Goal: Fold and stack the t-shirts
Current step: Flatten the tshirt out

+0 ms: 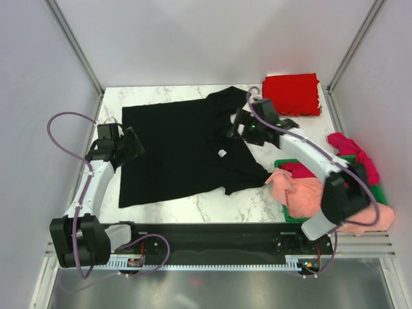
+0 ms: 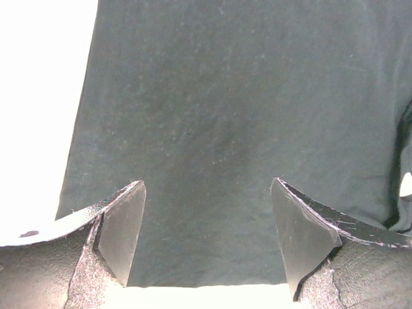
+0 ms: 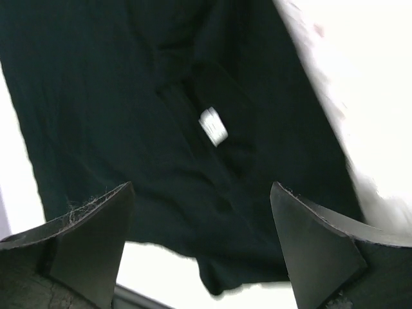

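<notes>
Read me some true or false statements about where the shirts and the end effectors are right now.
1. The black t-shirt lies spread on the table. True.
2. The red t-shirt lies on top of the black one. False: it lies folded, apart from it, at the table's far right corner.
3. The left end effector and the right end effector are both open. True.
4. The right end effector grips cloth. False: it is empty, over the black t-shirt.
</notes>
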`<state>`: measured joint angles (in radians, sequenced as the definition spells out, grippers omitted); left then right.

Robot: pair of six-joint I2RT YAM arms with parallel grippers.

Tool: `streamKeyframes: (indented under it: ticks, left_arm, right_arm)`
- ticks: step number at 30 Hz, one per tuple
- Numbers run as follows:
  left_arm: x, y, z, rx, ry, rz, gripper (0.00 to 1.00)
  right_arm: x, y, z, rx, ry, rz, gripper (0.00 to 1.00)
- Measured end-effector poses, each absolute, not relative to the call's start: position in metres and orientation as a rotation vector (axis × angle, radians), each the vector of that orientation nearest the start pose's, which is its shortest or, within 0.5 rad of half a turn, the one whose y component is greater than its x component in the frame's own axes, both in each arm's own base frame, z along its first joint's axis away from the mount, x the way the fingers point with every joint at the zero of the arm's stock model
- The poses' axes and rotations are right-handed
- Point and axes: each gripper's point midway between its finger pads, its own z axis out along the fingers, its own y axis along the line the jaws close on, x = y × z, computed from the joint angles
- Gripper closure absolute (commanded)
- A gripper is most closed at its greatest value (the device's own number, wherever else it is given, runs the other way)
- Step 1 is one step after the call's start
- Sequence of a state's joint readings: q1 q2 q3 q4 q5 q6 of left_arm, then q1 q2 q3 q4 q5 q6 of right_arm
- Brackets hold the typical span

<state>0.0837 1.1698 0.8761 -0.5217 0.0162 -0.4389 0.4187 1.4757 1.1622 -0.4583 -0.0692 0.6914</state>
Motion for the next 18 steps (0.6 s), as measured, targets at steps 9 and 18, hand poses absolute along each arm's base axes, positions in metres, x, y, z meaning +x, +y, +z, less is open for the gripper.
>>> streamKeyframes:
  ticks: [9,18]
  left_arm:
    - [0.310,0.005,0.111,-0.631,2.395,-0.173,0.16]
    - [0.310,0.004,0.112,-0.629,2.395,-0.179,0.16]
  right_arm:
    - [0.419,0.301,0.115,-0.004,2.503,0.505,0.15]
    - [0.442,0.327,0.066,-0.165,2.552,0.284,0.24]
